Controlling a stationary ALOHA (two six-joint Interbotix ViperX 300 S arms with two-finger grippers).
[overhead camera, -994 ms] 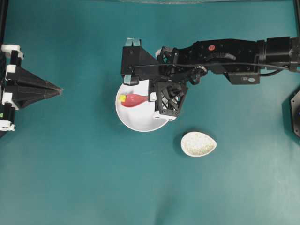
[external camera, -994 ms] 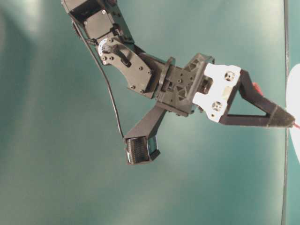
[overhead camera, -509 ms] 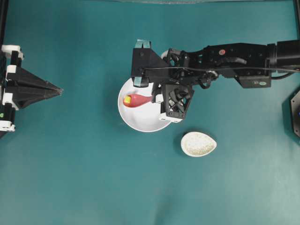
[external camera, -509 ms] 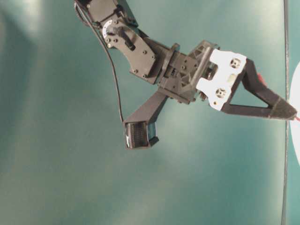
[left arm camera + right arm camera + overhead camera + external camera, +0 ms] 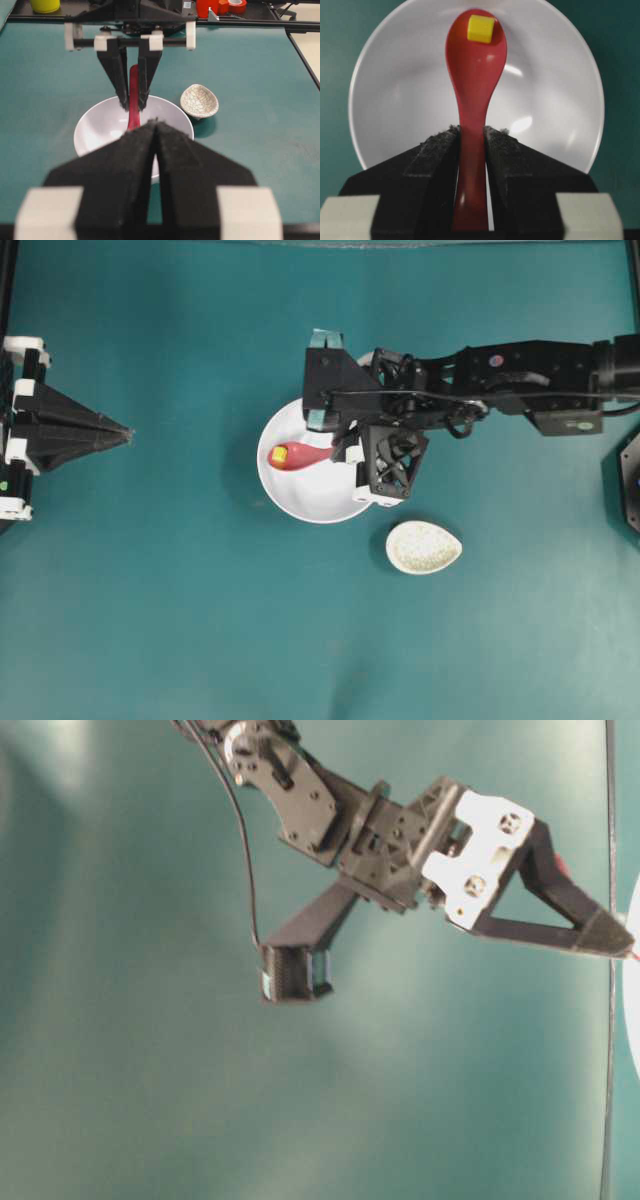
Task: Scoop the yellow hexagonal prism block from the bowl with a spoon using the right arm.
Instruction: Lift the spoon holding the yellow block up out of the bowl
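Two arms share a teal worktop, and only the right arm is at work, reaching in from the side to hang over the bowl. Its jaws are clamped on the handle of the spoon, one pad on each side, which keeps the scoop tilted down and pointing away from the wrist. The left arm's jaws are pressed together on nothing and point toward the bowl from well apart, parked out of the way.

The white bowl sits near the middle of the worktop, directly under the spoon, so anything that slips off should land back in it. Just beside it, near the arm, lies a small speckled spoon rest, bare, likely where the spoon belongs when not in use.

The pink-red spoon runs across the bowl with its scoop over the far half. The yellow block sits in the scoop close to the front lip, clear of the bowl's surface as far as the wrist view shows. So the scoop looks done, and a level, slow carry is what a block so near the edge calls for.
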